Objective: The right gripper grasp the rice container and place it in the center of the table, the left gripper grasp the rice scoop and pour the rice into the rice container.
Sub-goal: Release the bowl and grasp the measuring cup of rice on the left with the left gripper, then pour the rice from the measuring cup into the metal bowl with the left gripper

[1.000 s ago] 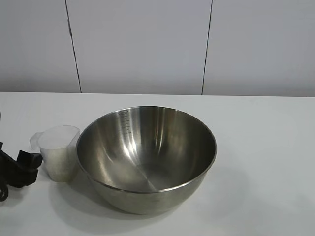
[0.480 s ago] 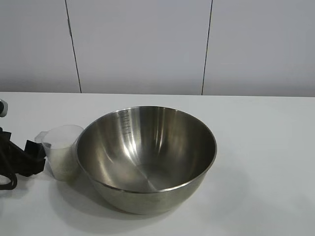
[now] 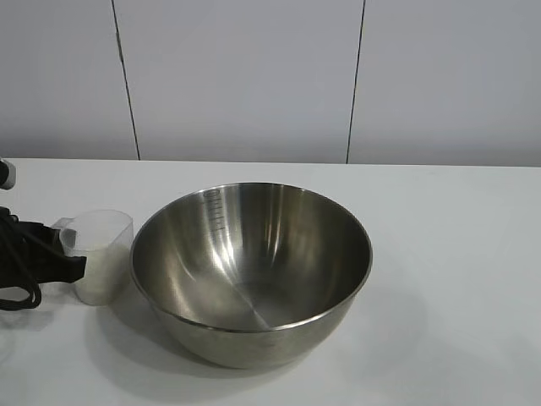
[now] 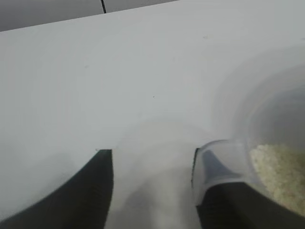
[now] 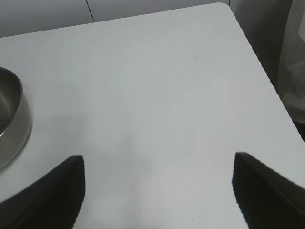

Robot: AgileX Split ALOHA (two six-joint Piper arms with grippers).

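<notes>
Change since earlier: left gripper (image 3: 72, 264) advanced; rice scoop (image 3: 100, 254) shifted, now upright on table (image 3: 456, 254), handle being pinched. Rice container (image 3: 251, 269) touching, opposite side. Right gripper (image 5: 157, 186) open, idle.

The plain flat white desk (image 4: 143, 71) fills most of the left wrist view. The two dark tapered fingers (image 4: 81, 191) of the black left claw (image 4: 152, 191) rise from the near edge with a gap showing between them. Against one finger sits the small translucent frosted plastic rice scoop (image 4: 228, 157), holding small white rice grains (image 4: 281, 176).
</notes>
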